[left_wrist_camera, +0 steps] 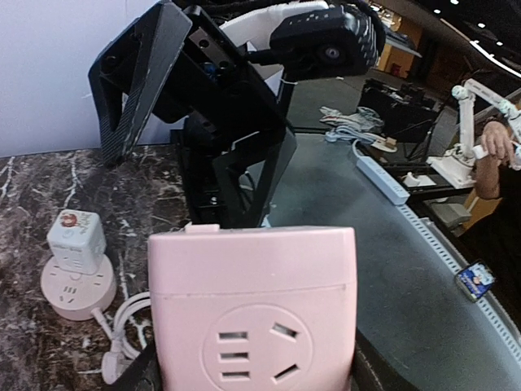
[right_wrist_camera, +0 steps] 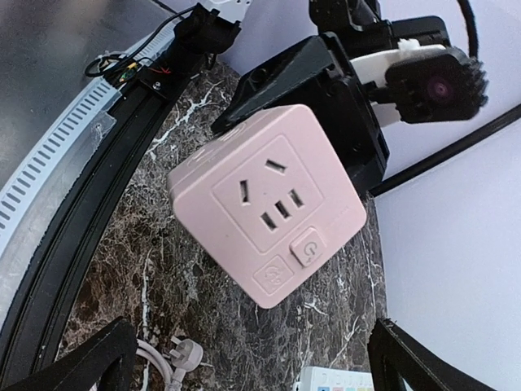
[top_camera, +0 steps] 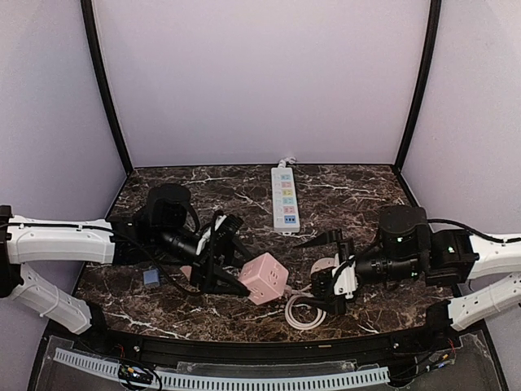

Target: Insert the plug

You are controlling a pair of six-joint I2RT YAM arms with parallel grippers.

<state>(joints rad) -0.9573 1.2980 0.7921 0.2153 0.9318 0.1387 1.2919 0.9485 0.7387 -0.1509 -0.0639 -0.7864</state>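
Plug: it is white and lies flat on the bench, at the end of a white cord. You find it near the pink socket cube. No claw touches it.
Pink socket cube: your left claw has hold of it. It sits a bit tipped. The side with the holes and the square button faces your right claw.
Left claw: it is about half open, and its two fingers squeeze the pink socket cube from both sides.
Right claw: its fingers are spread as wide as they go. It holds nothing. It points at the pink socket cube, with a gap between them.
White cube: it sits on top of a round white socket. Both are on the bench, just beside your right claw.
Cord: it lies in a loop on the bench, near the front edge and close to your right claw.
Power strip: it is long and white, with rows of coloured holes. It lies at the back of the bench, well apart from both claws.
Small blue thing: it lies on the bench by your left arm. You cannot tell what it is.
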